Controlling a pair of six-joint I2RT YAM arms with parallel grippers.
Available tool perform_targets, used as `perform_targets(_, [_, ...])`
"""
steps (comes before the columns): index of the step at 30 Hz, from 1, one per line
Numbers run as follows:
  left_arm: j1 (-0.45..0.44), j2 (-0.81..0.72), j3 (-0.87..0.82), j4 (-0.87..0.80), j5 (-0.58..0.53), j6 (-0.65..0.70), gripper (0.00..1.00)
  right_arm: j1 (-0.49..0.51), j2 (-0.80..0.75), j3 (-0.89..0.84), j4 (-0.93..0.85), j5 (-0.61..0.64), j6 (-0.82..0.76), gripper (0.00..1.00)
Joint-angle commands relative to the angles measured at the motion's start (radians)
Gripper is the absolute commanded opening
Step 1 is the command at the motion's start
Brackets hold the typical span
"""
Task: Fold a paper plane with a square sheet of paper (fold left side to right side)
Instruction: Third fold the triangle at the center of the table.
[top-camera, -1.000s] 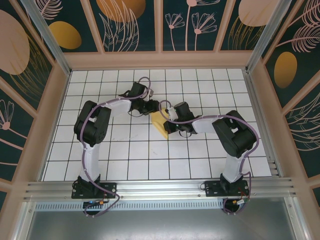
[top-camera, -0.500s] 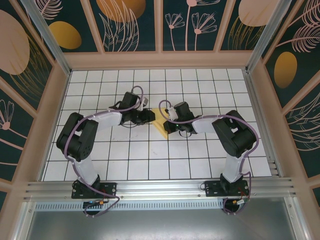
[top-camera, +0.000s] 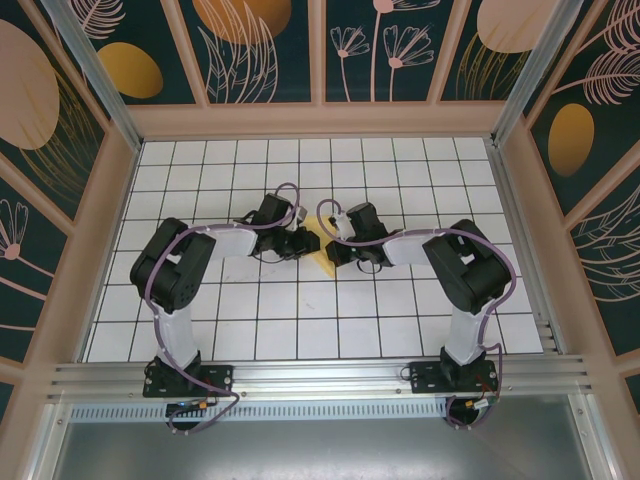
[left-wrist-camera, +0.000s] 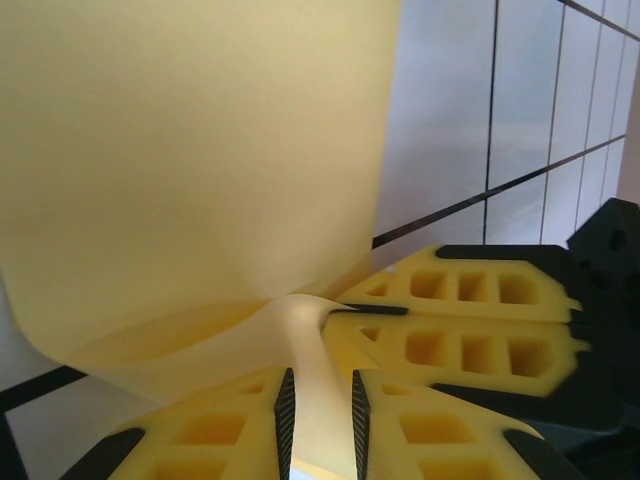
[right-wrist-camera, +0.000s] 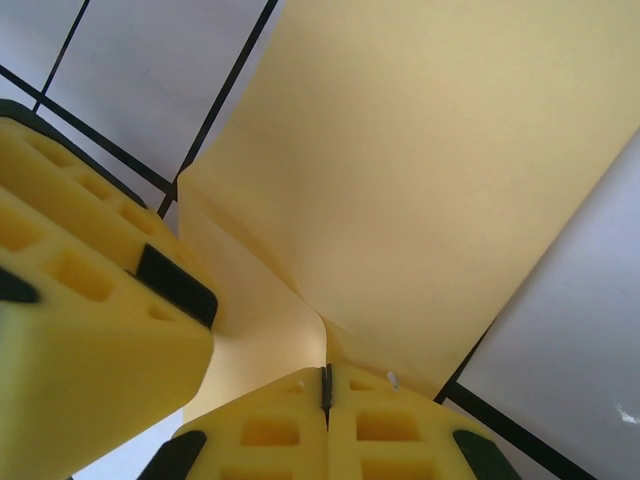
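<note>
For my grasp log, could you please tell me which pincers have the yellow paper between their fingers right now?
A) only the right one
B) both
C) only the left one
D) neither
B: the yellow paper runs up between the pads of the left pincer in the left wrist view, and the right pincer is shut on its edge in the right wrist view.

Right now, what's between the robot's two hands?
The yellow paper. The left hand is closing on it and the right hand pinches it, as the top view and both wrist views show.
</note>
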Motion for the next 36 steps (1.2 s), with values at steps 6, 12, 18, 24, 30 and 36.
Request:
perform_targets(6, [0.002,0.027,0.005,-0.03,-0.061,0.02,0.25,0.007,0.073,-0.01,-0.108,0.028,-0.002,0.0])
perform_targets(12, [0.002,0.019,-0.006,-0.05,-0.085,0.027,0.24,0.007,0.078,-0.01,-0.109,0.035,-0.004,0.0])
perform_targets(18, [0.002,0.029,-0.025,-0.049,-0.086,0.029,0.24,0.006,0.079,-0.002,-0.109,0.029,-0.004,0.0])
perform_targets(24, [-0.007,0.053,-0.024,-0.059,-0.101,0.029,0.23,-0.007,0.025,0.039,-0.115,0.002,0.012,0.07])
perform_targets(30, [-0.021,0.067,-0.025,-0.051,-0.116,0.018,0.22,-0.036,-0.07,0.102,-0.176,0.018,0.021,0.34])
perform_targets(36, [-0.03,0.071,-0.024,-0.043,-0.121,0.01,0.21,-0.041,-0.189,0.063,-0.23,-0.004,0.034,0.47])
